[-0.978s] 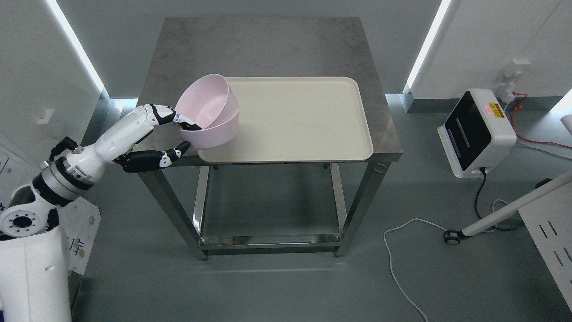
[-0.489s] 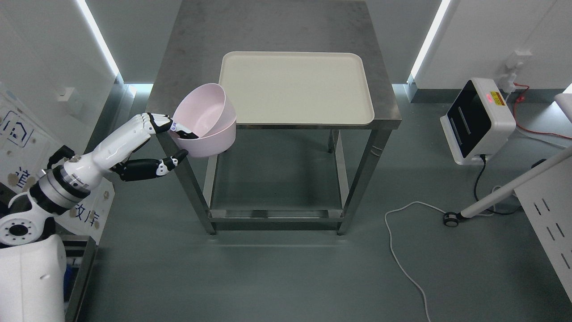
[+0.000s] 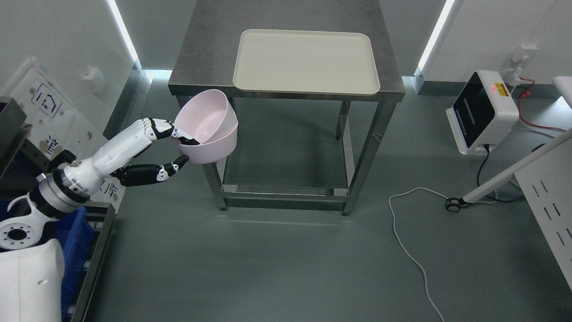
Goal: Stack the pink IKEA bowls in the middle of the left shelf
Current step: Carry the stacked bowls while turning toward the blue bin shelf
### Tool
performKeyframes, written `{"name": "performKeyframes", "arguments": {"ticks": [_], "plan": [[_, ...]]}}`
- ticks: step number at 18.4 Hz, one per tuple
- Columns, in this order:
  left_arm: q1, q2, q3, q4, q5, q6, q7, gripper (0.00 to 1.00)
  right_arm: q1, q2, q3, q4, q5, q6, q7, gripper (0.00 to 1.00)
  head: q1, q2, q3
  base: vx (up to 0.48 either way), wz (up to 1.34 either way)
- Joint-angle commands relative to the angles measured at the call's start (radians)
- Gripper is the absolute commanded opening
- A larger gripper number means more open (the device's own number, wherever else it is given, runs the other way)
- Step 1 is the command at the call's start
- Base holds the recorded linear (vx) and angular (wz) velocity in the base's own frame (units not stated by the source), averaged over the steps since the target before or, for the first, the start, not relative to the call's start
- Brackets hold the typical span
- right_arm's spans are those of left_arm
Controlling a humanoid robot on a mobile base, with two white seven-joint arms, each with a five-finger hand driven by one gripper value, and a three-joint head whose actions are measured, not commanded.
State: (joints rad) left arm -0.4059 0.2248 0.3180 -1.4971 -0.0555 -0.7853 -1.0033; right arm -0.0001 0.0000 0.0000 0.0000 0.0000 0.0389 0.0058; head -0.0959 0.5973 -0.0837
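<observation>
In front of the near-left corner of the square stainless-steel desk (image 3: pixel 205 49), your white-and-black left hand (image 3: pixel 166 147) is holding two nested pale pink plastic bowls (image 3: pixel 209 132) in the air, clear of the desk top. The fingers (image 3: pixel 157 125) are hooking over the near rim and into the inner bowl, which is sitting tilted in the outer one, while the thumb (image 3: pixel 172 169) is pressing from below, so the hand is clamped on the stack. The bowls are overlapping the desk's front-left leg (image 3: pixel 214 183) in this view; you cannot tell whether they are touching it. A cream rectangular plastic tray (image 3: pixel 308 60) is lying on the desk top, its front edge almost reaching the desk's front edge. You are seeing wide open grey floor (image 3: pixel 268 268) in front of the desk. At the left edge, a blue plastic bin (image 3: pixel 78 241) is showing beside a metal shelf frame (image 3: pixel 96 264). To the right, a white cable (image 3: pixel 411 255) is trailing over the floor near a white box-shaped device (image 3: pixel 485 114).
</observation>
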Motion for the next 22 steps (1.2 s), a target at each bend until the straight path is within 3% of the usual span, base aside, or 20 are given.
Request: {"name": "performKeyframes", "arguments": {"ticks": [1,22], "plan": [[0.021,0.01,-0.014,-0.018,0.003,0.0,0.002,0.07,0.029,-0.017,-0.012,-0.034,0.0,-0.004,0.0,1.0,0.0,0.0,0.0,-0.338,0.18],[0.033,0.008,-0.013,-0.018,0.003,0.0,0.003,0.07,0.029,-0.017,-0.011,-0.034,0.0,-0.005,0.0,1.0,0.0,0.0,0.0,-0.359,0.11]]}}
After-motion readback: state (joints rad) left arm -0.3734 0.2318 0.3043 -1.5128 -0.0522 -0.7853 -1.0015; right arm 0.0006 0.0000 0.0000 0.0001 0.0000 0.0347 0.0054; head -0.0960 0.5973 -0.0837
